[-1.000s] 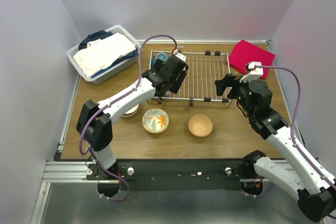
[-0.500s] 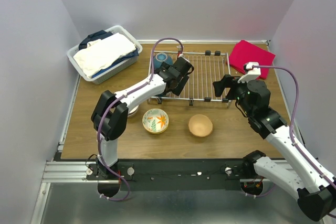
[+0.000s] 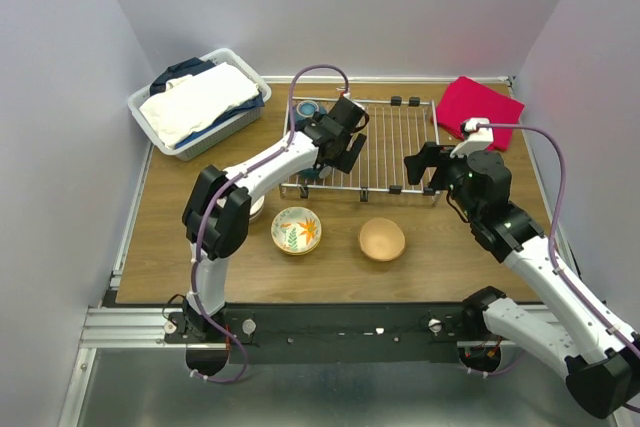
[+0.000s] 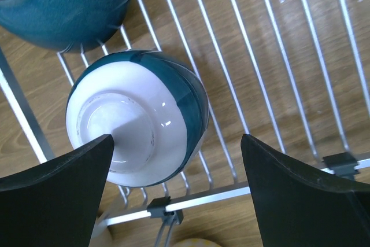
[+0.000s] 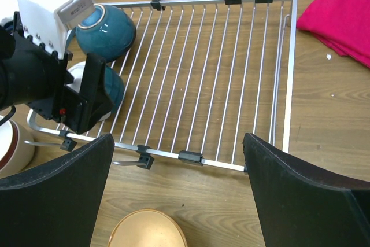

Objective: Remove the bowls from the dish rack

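Brown wooden table [image 3: 450,252] fills the middle of the view, with the dish rack [image 3: 395,147] lying flat toward its far side. Only 2 bowls are in the rack, both at its left end: a teal bowl [image 4: 63,4] in the far corner and, just beside it toward the front rail, a teal-and-white bowl [image 4: 136,122] turned bottom up.

The left gripper [image 3: 338,137] hangs over that upturned bowl with its jaws spread wide — the left finger over its base and the right finger off to its right, gripping nothing. Whether the left finger touches the bowl's rim cannot be told. The right gripper [image 3: 425,165] hovers near the rack's front right corner, jaws also wide apart and empty.

On the bare wood in front of the rack sit 3 more bowls: a floral bowl [image 3: 296,229], a tan bowl [image 3: 382,239] and a cream bowl [image 3: 255,209] partly hidden by the left arm. A white basket [image 3: 150,119] of folded cloth stands at the far left — a red cloth [image 3: 480,107] lies at the far right.
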Robot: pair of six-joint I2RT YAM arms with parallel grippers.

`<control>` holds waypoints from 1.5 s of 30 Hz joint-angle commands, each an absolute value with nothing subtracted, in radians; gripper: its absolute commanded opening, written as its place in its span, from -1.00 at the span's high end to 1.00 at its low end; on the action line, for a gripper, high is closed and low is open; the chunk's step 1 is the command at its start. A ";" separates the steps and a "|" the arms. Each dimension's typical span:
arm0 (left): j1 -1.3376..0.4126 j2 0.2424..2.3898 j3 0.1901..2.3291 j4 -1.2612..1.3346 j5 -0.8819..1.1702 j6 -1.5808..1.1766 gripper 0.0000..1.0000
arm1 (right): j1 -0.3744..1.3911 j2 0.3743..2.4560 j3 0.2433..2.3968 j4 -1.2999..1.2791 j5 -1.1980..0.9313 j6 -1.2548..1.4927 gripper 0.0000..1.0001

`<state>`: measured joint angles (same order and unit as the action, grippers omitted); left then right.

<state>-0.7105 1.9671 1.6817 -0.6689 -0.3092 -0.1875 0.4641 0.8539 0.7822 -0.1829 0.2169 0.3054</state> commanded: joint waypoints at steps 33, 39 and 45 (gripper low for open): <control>-0.381 1.479 1.320 -0.311 0.006 -0.374 -0.98 | 0.561 1.219 0.962 -0.169 -0.124 -0.170 -1.00; -0.285 1.220 1.053 -0.342 -0.067 -0.338 -0.98 | 0.713 1.423 1.084 -0.166 0.061 -0.354 -1.00; -0.256 0.959 0.824 -0.365 -0.146 -0.333 -0.98 | 0.781 1.604 1.175 -0.141 0.187 -0.489 -1.00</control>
<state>-0.2676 1.1213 0.9348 -0.3485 -0.0597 -0.3454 0.7460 1.4952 1.0996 -0.1673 0.0483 -0.3382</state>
